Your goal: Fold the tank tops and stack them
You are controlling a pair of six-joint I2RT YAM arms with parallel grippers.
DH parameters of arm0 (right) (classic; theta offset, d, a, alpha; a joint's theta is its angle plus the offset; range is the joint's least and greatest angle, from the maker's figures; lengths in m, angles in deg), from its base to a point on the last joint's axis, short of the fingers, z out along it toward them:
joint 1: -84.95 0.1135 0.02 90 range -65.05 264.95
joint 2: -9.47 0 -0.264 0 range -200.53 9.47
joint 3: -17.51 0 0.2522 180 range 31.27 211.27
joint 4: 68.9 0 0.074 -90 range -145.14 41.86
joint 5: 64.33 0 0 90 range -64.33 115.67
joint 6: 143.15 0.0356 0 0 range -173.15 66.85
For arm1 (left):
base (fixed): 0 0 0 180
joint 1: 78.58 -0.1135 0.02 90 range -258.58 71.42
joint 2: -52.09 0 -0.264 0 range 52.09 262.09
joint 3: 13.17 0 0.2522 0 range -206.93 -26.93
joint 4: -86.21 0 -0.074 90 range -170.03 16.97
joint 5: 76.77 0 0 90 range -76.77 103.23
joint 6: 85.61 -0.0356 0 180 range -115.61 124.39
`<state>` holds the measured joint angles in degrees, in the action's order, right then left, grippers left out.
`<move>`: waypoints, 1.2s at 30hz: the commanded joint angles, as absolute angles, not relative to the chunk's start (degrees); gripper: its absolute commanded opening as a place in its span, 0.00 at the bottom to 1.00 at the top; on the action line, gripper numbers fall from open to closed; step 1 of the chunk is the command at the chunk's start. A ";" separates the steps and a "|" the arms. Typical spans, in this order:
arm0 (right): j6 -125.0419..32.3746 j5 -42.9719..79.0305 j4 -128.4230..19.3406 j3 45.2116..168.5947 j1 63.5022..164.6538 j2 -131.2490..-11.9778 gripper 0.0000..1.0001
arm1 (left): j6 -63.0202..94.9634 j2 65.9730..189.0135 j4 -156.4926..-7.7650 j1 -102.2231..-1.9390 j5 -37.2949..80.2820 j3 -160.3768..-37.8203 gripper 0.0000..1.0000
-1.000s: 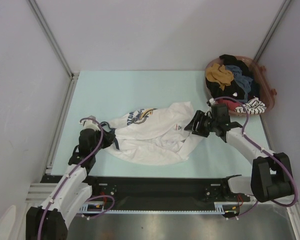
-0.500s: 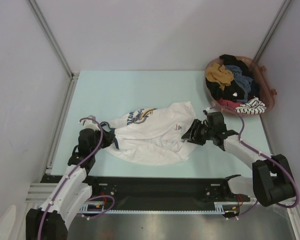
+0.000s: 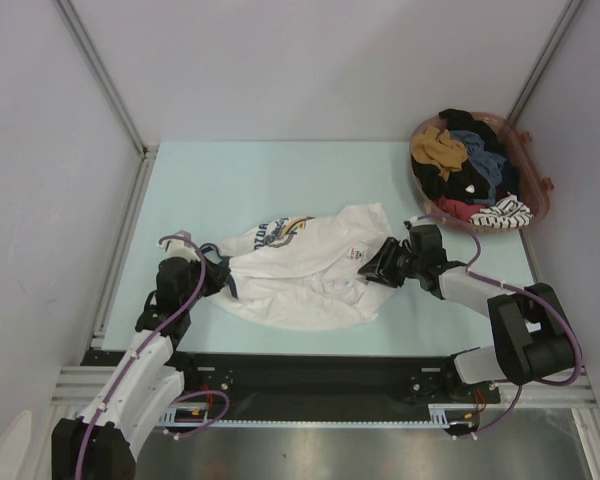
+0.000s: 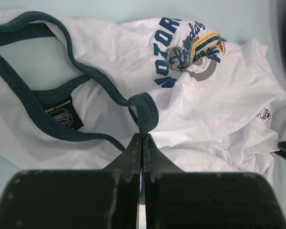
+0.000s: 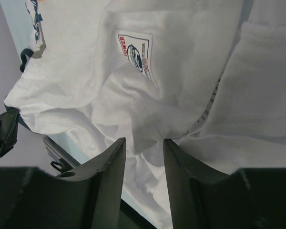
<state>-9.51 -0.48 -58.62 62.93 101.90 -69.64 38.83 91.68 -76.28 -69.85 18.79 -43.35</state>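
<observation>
Pale table point(image 3: 280, 170) bears the white tank top point(image 3: 300, 275): left gripper point(image 4: 143, 137) clamps its navy strap point(image 4: 146, 110); right gripper point(image 5: 144, 143), jaws parted astride a fold, should bite deep.

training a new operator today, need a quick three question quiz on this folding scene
1. True or false: the left gripper is shut on the white top's dark strap.
2. Where are the other clothes? A by the left wall; B in the basket, far right; C under the top.
3. What lies between the right gripper's fingers?
Key: 1 true; 2 B; 3 a fold of the white top.
</observation>
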 commanded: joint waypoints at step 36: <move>2.13 -0.17 -75.27 55.79 95.85 -70.25 0.59 | 37.53 91.64 -79.14 -70.32 19.56 -43.72 0.00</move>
